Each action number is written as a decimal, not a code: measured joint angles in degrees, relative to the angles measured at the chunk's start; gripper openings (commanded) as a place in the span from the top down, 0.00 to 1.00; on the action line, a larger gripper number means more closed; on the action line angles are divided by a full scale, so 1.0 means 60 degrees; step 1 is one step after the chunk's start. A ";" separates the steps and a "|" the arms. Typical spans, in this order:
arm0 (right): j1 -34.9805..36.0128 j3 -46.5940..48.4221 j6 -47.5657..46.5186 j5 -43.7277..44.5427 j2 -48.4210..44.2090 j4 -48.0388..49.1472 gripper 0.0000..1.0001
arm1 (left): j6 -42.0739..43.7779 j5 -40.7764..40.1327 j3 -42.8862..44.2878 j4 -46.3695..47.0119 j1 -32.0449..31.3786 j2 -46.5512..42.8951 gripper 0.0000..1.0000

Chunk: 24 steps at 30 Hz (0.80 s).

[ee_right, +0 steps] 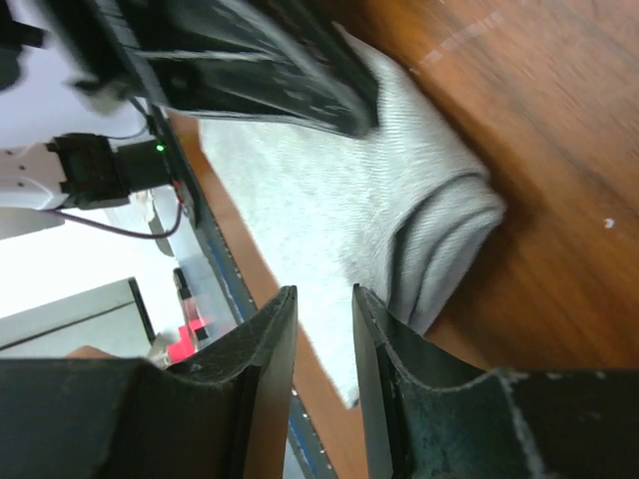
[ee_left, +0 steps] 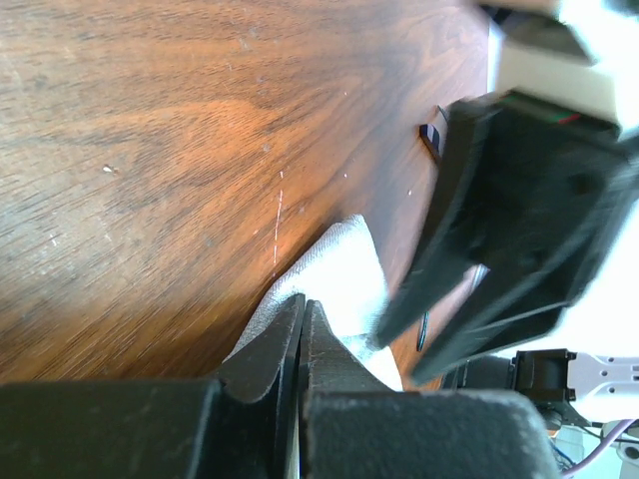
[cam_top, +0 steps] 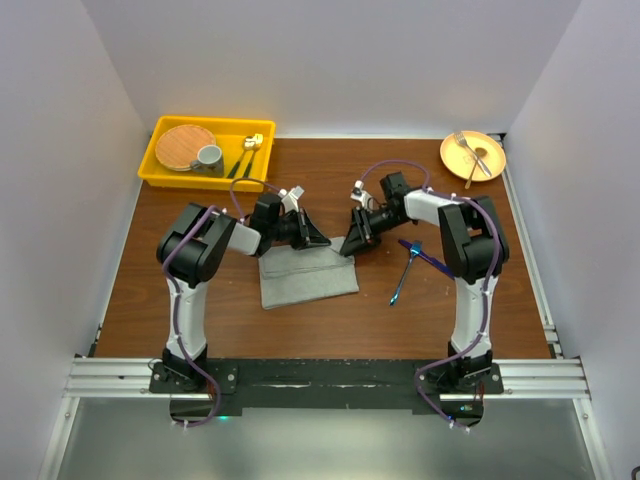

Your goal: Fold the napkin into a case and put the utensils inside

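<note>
The grey napkin lies folded into an oblong on the table between the arms. My left gripper is at its far right corner, and in the left wrist view the jaws are shut with the cloth drawn up to their tips. My right gripper hovers close beside it, open by a narrow gap and empty, over the napkin's rolled corner. The blue fork and the blue knife lie crossed on the table, right of the napkin.
A yellow tray at the back left holds a wooden plate, a grey cup and gold-headed cutlery. An orange plate with a silver fork stands at the back right. White walls surround the table.
</note>
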 measured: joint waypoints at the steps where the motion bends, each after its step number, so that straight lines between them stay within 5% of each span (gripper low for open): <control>1: -0.0007 0.0106 0.0084 -0.0007 -0.0106 -0.0044 0.66 | 0.0018 0.0004 0.0000 0.0004 0.0000 0.0000 1.00; 10: -0.0047 0.0477 0.1727 0.0342 -0.0237 0.1880 0.69 | 0.0087 0.0026 0.0062 -0.0109 0.0000 0.0000 1.00; 24: -0.0029 0.0346 0.0707 0.1151 0.0488 0.1461 0.80 | 0.1067 0.0288 0.0452 -0.0798 0.0025 0.0000 1.00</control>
